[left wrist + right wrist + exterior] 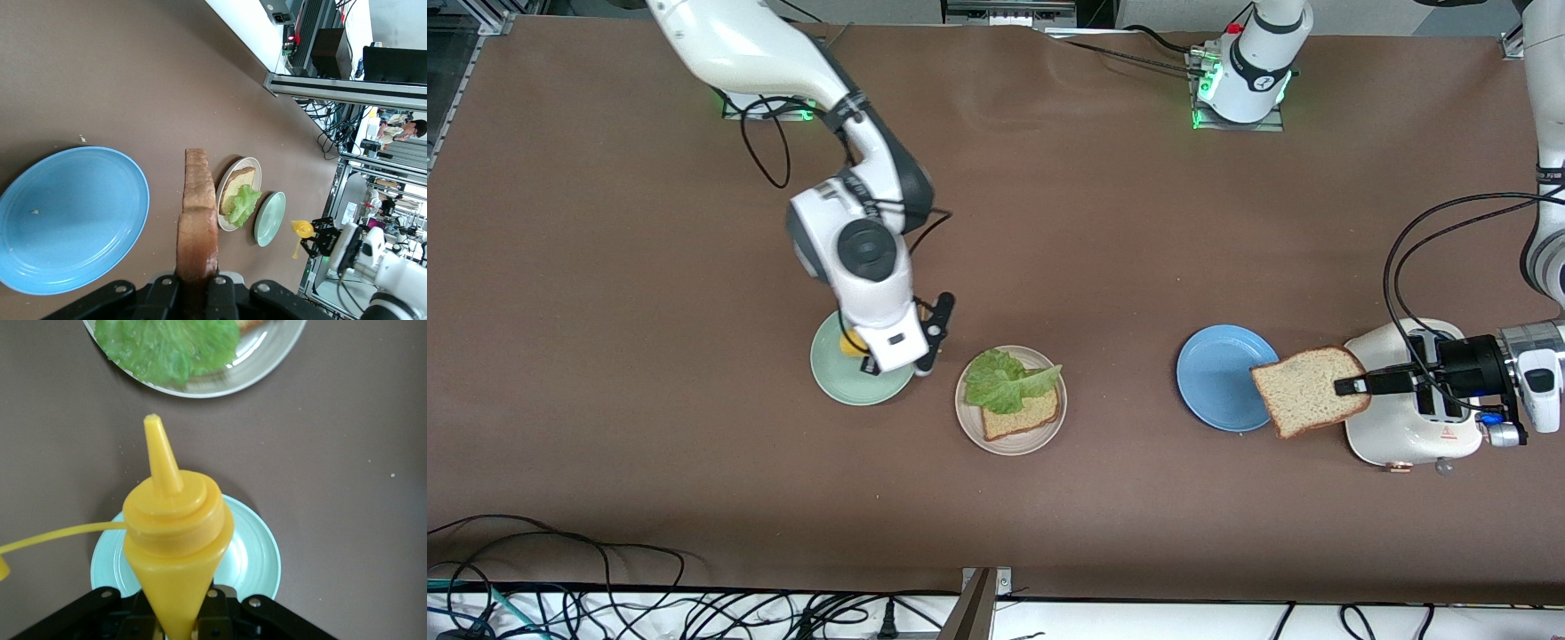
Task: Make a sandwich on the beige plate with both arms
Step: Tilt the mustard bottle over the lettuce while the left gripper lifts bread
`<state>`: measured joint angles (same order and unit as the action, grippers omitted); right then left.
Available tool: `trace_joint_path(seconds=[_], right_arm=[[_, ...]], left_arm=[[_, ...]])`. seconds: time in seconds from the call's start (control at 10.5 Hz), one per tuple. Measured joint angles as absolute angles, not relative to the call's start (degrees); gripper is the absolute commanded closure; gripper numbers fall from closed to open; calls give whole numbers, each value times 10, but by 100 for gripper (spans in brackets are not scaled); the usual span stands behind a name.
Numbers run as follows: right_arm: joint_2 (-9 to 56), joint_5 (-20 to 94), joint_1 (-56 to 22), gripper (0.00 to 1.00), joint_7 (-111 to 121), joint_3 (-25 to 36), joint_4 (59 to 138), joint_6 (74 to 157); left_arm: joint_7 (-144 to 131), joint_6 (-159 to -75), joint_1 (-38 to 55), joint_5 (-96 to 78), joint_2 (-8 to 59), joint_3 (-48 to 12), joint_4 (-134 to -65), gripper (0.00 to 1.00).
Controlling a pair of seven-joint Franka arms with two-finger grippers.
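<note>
The beige plate (pixel 971 425) holds one brown bread slice (pixel 1024 416) with a green lettuce leaf (pixel 1007 380) on top. My left gripper (pixel 1347 386) is shut on a second bread slice (pixel 1307 391) and holds it over the blue plate's edge; in the left wrist view the slice (pixel 198 220) stands edge-on in the gripper (pixel 198 290). My right gripper (pixel 867 360) is shut on a yellow squeeze bottle (pixel 175 533) over the mint-green plate (pixel 257 553). The bottle's nozzle points toward the beige plate (pixel 267 367) and its lettuce (pixel 167 347).
A blue plate (pixel 1214 373) lies between the beige plate and a white toaster (pixel 1400 418) at the left arm's end. The mint-green plate (pixel 845 378) lies beside the beige plate, toward the right arm's end. Cables run along the table's front edge.
</note>
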<state>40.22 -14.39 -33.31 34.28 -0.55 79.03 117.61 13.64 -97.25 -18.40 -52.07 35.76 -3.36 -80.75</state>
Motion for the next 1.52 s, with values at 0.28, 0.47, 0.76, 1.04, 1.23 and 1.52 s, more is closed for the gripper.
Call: trace_joint_path(seconds=[0.28, 0.47, 0.76, 1.04, 1.23, 1.52], right_arm=[[458, -245, -358, 100, 245, -3, 768, 1176], [487, -293, -372, 100, 234, 0, 747, 1177], [497, -369, -414, 100, 227, 7, 736, 1174], [503, -388, -438, 100, 223, 22, 735, 1173], [503, -389, -436, 100, 222, 28, 732, 1173], [489, -303, -412, 100, 220, 40, 719, 1173]], left_arm=[[136, -965, -184, -534, 359, -34, -808, 100], [136, -964, -184, -535, 359, -34, -807, 100], [137, -964, -184, -535, 359, -34, -807, 100], [141, -964, -184, -535, 359, -34, -807, 100], [142, -963, -184, -535, 359, -38, -807, 100], [143, -961, -182, -535, 359, -40, -806, 100]])
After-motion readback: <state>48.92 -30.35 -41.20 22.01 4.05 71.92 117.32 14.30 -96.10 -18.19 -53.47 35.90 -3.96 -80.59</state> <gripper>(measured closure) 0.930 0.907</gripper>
